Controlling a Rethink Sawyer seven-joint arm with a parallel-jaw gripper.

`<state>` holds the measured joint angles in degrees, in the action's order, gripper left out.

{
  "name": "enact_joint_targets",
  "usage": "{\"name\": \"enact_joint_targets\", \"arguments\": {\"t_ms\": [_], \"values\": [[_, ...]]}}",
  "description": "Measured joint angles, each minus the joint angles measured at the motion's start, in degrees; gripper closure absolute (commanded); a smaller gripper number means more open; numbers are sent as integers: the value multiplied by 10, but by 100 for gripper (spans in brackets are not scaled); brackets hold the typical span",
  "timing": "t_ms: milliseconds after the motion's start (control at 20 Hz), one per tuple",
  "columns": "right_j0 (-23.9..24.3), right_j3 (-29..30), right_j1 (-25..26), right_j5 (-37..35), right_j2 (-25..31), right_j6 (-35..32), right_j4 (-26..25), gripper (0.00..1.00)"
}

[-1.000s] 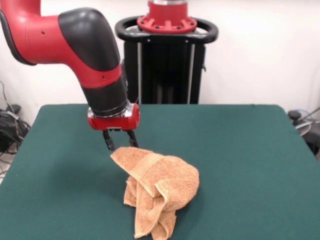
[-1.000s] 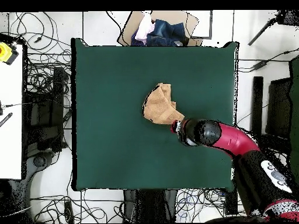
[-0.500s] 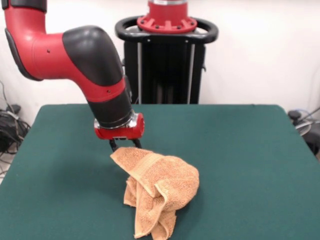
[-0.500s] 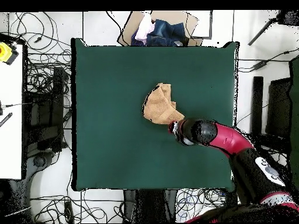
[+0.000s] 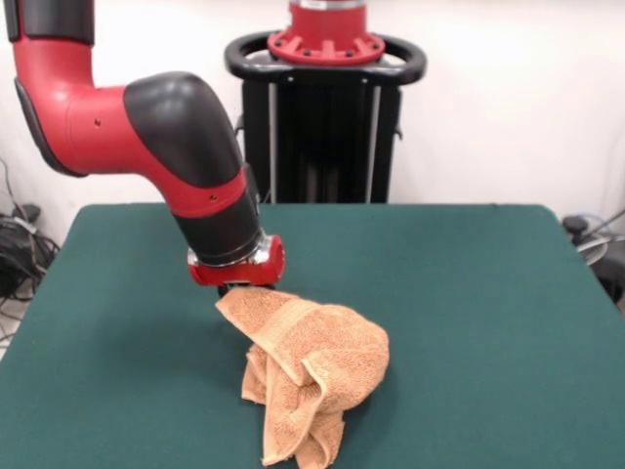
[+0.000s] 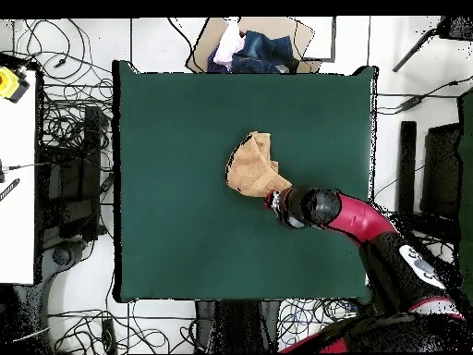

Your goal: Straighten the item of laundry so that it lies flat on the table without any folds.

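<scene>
Left of centre, the red-and-black arm has come down over the last second: the gripper [image 5: 237,286] now sits at the far upper corner of the towel [image 5: 311,366], and its fingers, visible earlier, are hidden behind the wrist flange and the cloth — whether they stand wide, narrow or closed on the terry cannot be told. The descent suggests a grasp at this corner is being set up; no part of the cloth has shifted yet, so the straightening itself is judged not begun.

Just below and to the right of the gripper, the towel lies bunched in a mound of overlapping folds, a twisted tail trailing toward the near edge of the table [image 5: 488,322].

In the overhead view, a cardboard box [image 6: 300,37] beyond the table's far edge holds dark blue and pale garments — well apart from the gripper [image 6: 274,201].
</scene>
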<state>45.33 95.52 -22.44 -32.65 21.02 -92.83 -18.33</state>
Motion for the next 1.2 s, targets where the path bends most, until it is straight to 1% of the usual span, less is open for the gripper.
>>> {"name": "enact_joint_targets", "arguments": {"t_ms": [600,950,1200], "values": [[0,-1,-10,0,0,0,6,0],[0,3,-42,0,0,0,8,0],[0,24,-68,3,0,0,8,0]]}}
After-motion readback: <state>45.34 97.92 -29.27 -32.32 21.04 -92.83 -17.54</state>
